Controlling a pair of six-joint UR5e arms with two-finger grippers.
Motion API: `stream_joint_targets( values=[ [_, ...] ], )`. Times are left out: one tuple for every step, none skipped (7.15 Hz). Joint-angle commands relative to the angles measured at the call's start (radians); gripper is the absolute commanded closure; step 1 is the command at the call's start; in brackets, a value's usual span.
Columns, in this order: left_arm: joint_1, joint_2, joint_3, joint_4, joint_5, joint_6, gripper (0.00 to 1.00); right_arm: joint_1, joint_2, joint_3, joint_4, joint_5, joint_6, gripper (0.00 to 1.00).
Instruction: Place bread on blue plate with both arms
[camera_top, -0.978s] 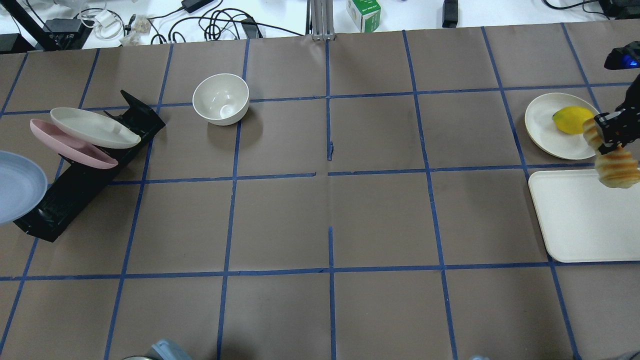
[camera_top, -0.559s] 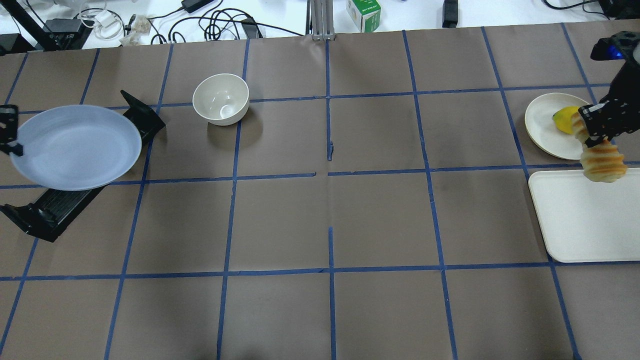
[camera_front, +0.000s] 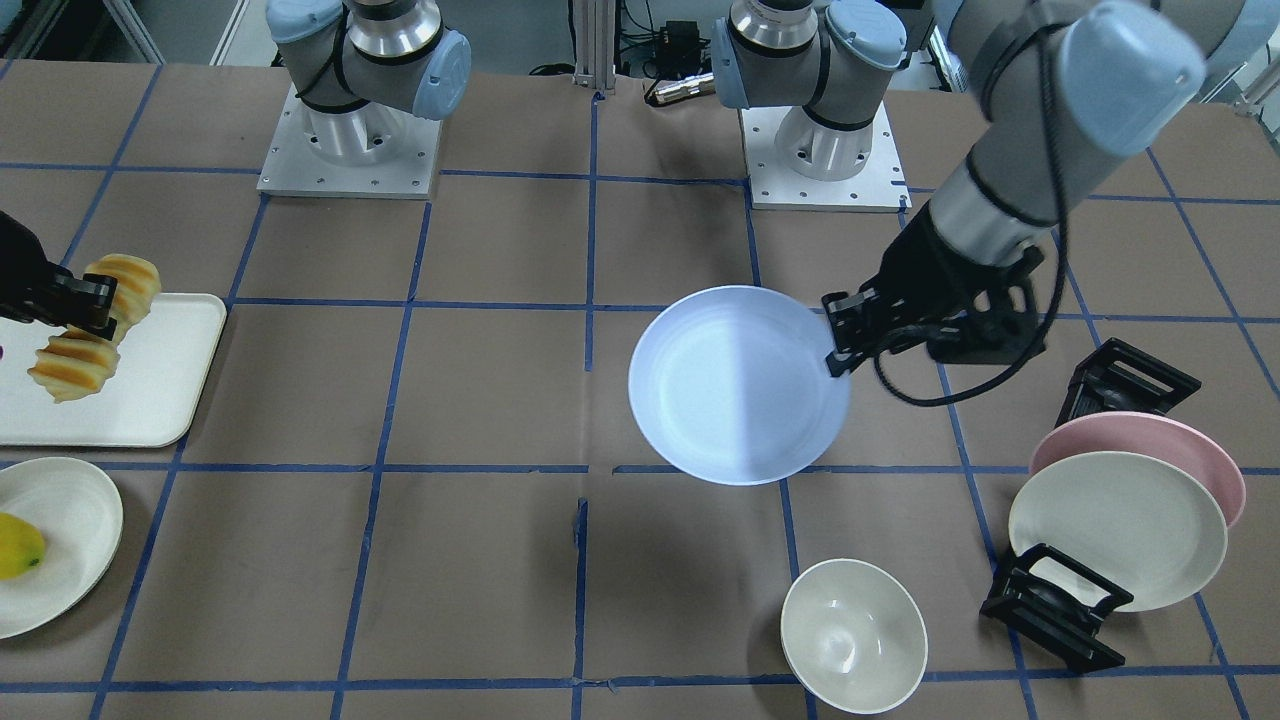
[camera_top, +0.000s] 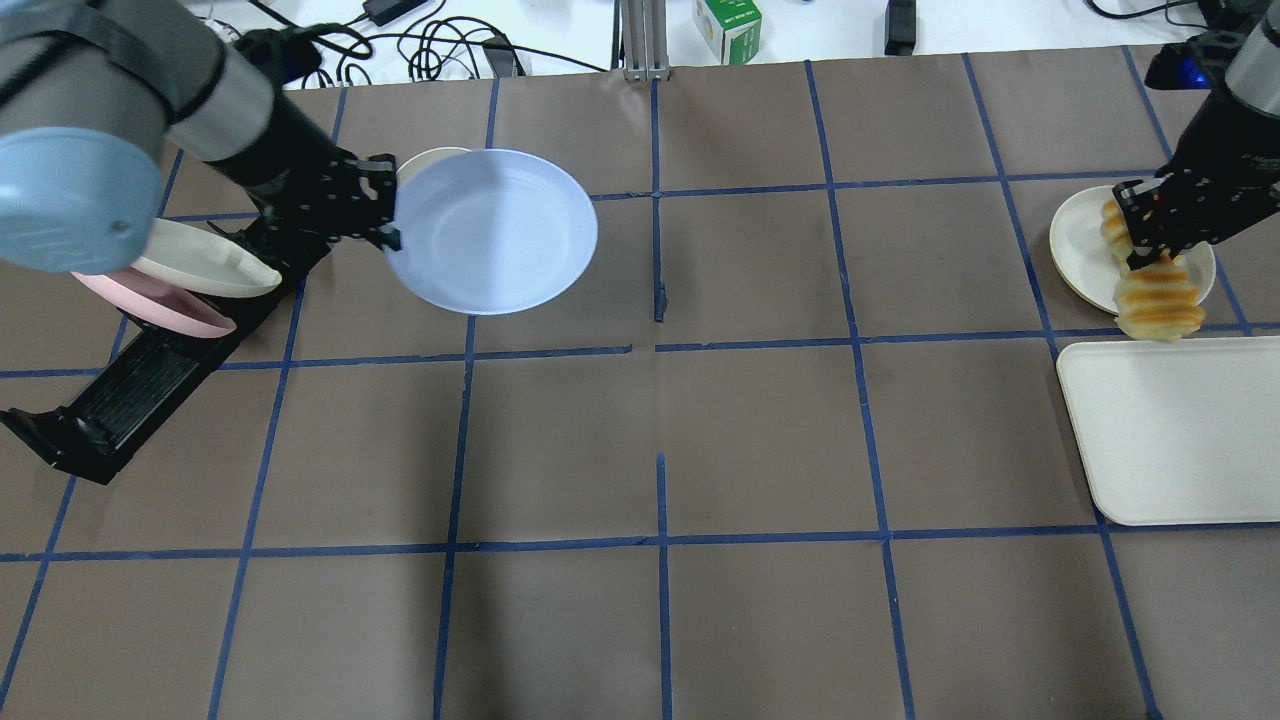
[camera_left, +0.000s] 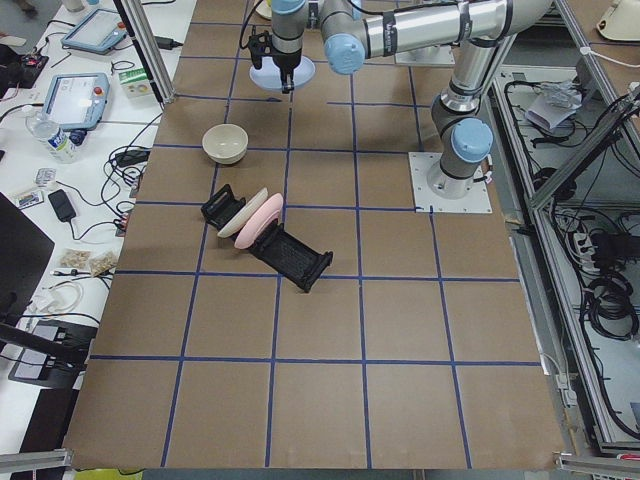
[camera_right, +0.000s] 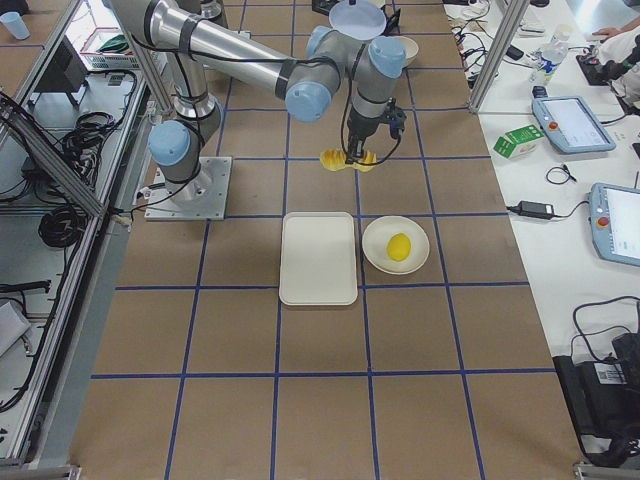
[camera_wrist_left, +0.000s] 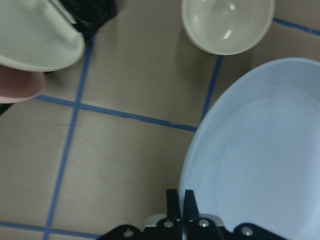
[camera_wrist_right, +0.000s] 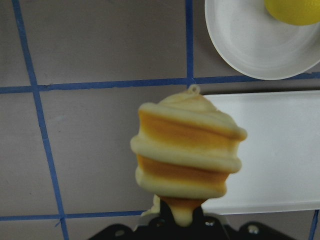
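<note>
The blue plate (camera_top: 495, 232) hangs level above the table, left of centre, and fills the right of the left wrist view (camera_wrist_left: 260, 150). My left gripper (camera_top: 390, 215) is shut on its rim, seen also from the front (camera_front: 835, 345). The bread (camera_top: 1155, 290), a ridged yellow-orange loaf, hangs in the air by the tray's far corner. My right gripper (camera_top: 1140, 245) is shut on its middle. The right wrist view shows the bread (camera_wrist_right: 187, 150) end-on above the tray's edge.
A white tray (camera_top: 1170, 430) lies at the right. A cream plate (camera_front: 60, 540) beyond it holds a yellow fruit (camera_front: 15, 545). A white bowl (camera_front: 853, 635) stands just past the blue plate. A black rack (camera_top: 150, 370) holds a pink plate (camera_front: 1150, 440) and a cream plate (camera_front: 1115, 530).
My left arm has carried the blue plate from the table's left edge rightwards, over the bowl. My right gripper has moved the bread a little left and farther back.
</note>
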Motion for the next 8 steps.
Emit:
stream_joint_targets(
  values=[
    [-0.141,-0.188,-0.033,0.282,0.005,-0.004,1.00,0.016,0.002,-0.009,0.002,0.009,0.014,1.00],
    [-0.189,-0.256,-0.050,0.367,0.010,-0.003,1.00,0.018,0.005,-0.001,0.002,0.009,0.014,1.00],
    [-0.221,-0.305,-0.064,0.411,0.040,-0.003,1.00,0.027,0.002,0.010,0.010,0.020,0.023,1.00],
    [-0.229,-0.327,-0.081,0.429,0.065,0.009,1.00,0.065,-0.001,0.010,0.010,0.061,0.066,1.00],
    [-0.237,-0.334,-0.130,0.531,0.105,0.013,1.00,0.131,-0.001,0.014,0.010,0.063,0.101,1.00],
    [-0.237,-0.336,-0.160,0.556,0.104,0.011,1.00,0.177,-0.003,0.029,0.005,0.066,0.136,1.00],
    [-0.237,-0.334,-0.158,0.566,0.102,0.023,0.86,0.180,-0.003,0.034,0.007,0.078,0.140,1.00],
    [-0.234,-0.331,-0.158,0.570,0.099,0.029,0.41,0.212,-0.004,0.037,0.008,0.105,0.175,1.00]
  ],
)
